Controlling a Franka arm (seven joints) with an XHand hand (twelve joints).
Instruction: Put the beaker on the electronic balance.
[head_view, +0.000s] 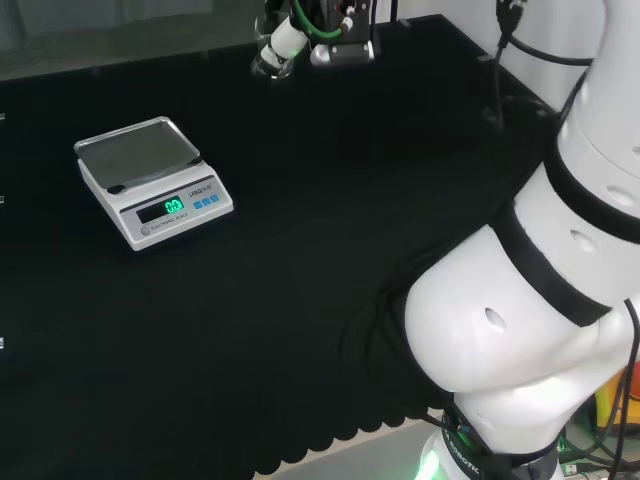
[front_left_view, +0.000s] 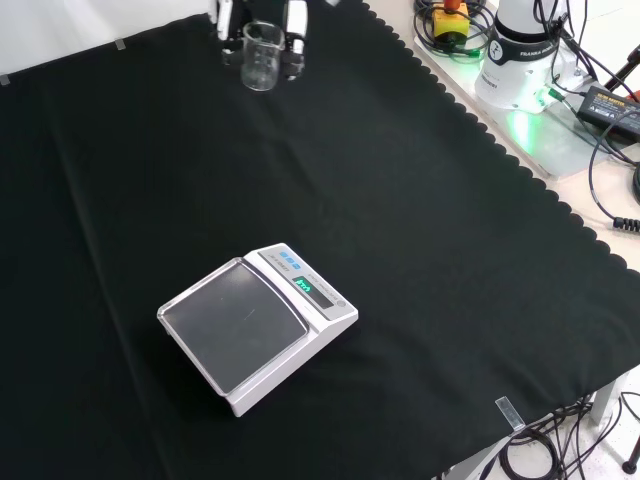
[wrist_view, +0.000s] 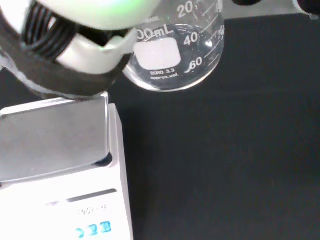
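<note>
Broadly, the black tabletop (front_left_view: 420, 250) spreads wide, and the electronic balance (front_left_view: 258, 325) sits near its middle in the front view, its pan bare and its display lit. Well apart from it, at the far top edge of that view, the hand (front_left_view: 290, 25) holds the beaker (front_left_view: 260, 55), a clear glass vessel that stands about upright with its mouth up, the fingers curled round it from behind and at the sides. In the head view the balance (head_view: 150, 180) lies to the left of and nearer than the hand (head_view: 285, 40), so the carry runs across open cloth with nothing between. From the wrist view the beaker (wrist_view: 175, 50) appears empty and lifted off the cloth, with the balance (wrist_view: 60, 165) close beside. I judge the transfer barely begun: the beaker must travel over the pan and come down level
</note>
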